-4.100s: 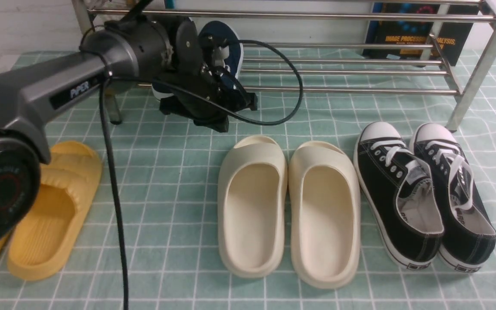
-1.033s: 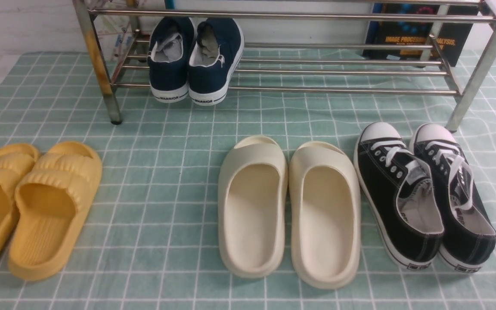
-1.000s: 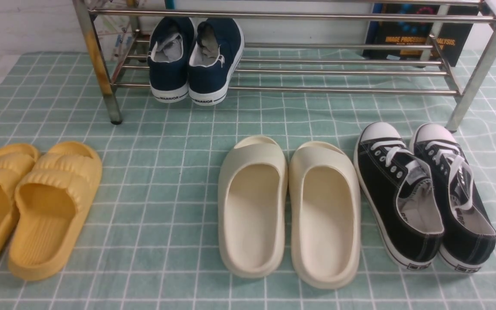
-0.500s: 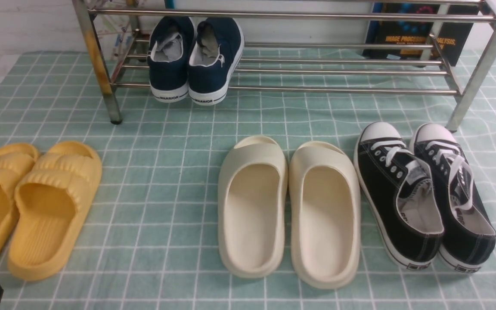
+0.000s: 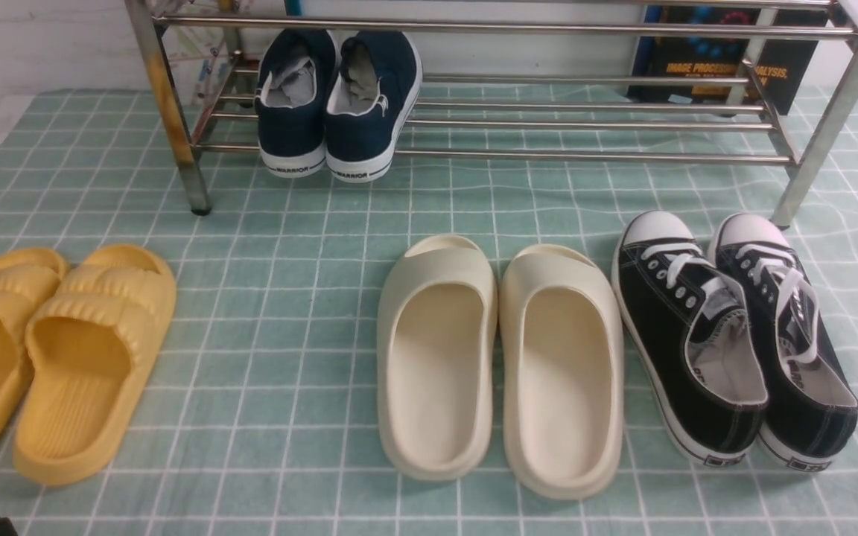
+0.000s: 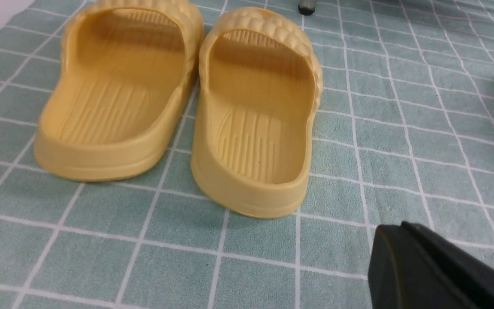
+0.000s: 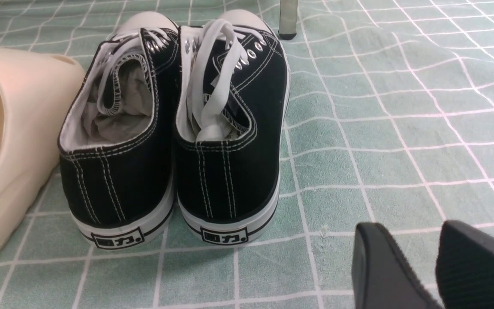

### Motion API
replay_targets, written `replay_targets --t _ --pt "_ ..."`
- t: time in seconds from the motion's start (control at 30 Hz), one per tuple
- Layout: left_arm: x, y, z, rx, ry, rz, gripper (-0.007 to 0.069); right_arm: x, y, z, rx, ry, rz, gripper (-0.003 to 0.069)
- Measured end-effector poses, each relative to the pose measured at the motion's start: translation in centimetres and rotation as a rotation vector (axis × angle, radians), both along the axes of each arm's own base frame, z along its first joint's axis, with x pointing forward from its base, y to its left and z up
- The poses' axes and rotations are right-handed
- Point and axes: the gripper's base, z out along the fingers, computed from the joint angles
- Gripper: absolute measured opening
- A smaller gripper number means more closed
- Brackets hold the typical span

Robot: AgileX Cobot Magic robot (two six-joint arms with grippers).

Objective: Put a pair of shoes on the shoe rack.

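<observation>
The steel shoe rack [image 5: 608, 155] holds the navy slip-on shoes [image 5: 338, 100], heels marked "WARRIOR", at its rust-yellowed leg end. Left hand [image 6: 440, 268]: fingers pressed together, empty. Right hand [image 7: 433, 268]: fingers slightly spread, empty.

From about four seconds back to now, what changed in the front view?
The left arm, then stretched to the shoe rack over the navy shoes, has pulled back out of view. Both navy shoes sit uncovered on the lower tier. Yellow slides, cream slides and black sneakers stayed put.
</observation>
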Motion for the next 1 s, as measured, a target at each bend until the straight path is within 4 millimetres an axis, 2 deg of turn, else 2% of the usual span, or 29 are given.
replay_targets --t 1.0 --pt "-0.02 -0.04 -0.07 -0.005 0.008 -0.003 -0.0013 0.00 0.00 0.00 0.000 0.000 0.000 0.0239"
